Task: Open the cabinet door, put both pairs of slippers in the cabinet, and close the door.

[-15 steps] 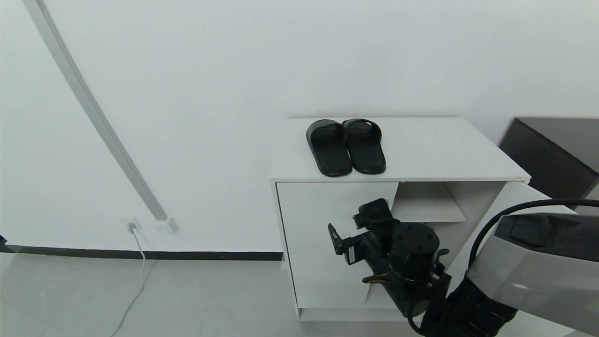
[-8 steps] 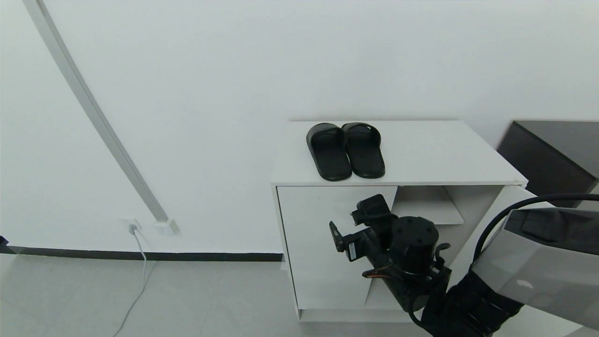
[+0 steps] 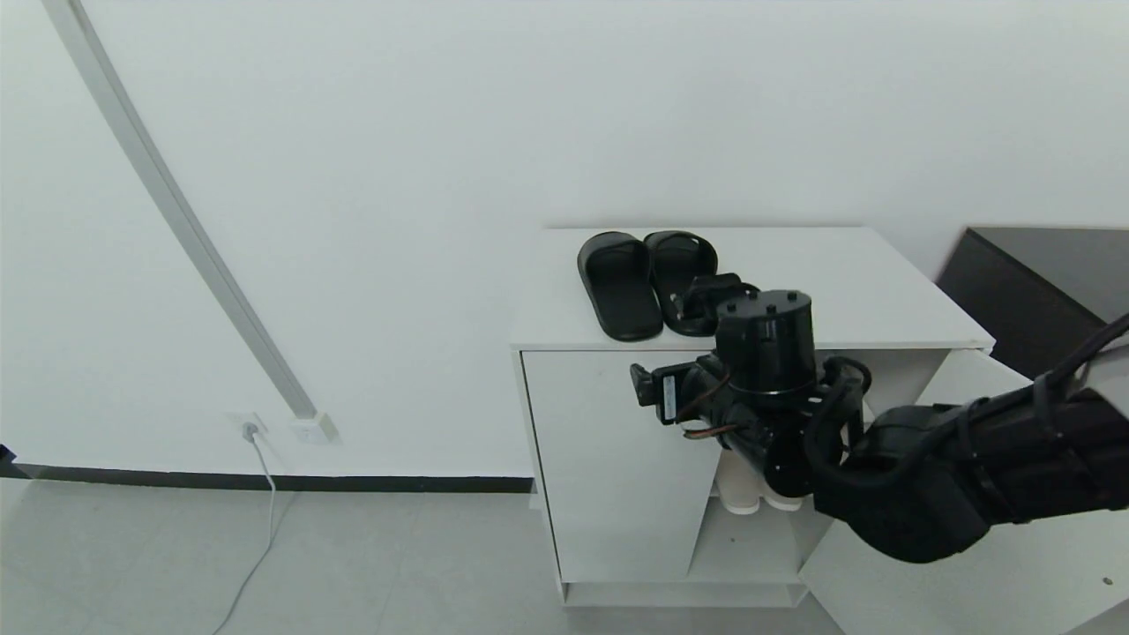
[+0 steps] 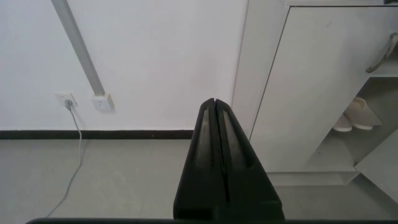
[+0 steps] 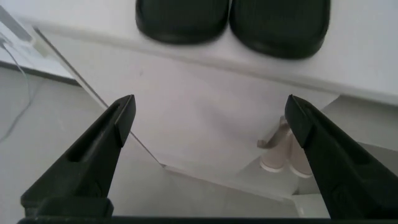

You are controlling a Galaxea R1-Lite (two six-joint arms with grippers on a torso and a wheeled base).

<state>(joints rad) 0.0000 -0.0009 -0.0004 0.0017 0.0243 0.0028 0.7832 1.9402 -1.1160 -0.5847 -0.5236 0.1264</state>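
Right gripper (image 5: 210, 104), fingers wide apart, hovered by black slippers (image 3: 622, 287) atop cabinet (image 3: 864, 295); left gripper (image 4: 214, 118) fingers were pressed together.

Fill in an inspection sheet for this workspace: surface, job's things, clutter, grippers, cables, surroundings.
Surface: cabinet top, white and flat.
Job's things: black slippers side by side on the top; white slippers inside the open compartment; right door open; left door shut.
Clutter: nothing seen.
Grippers: right gripper open, at the top's front edge by the black slippers; left gripper shut, low, apart from the cabinet.
Cables: white cord from wall socket down to the floor.
Surroundings: white wall, grey floor, dark furniture on the right.
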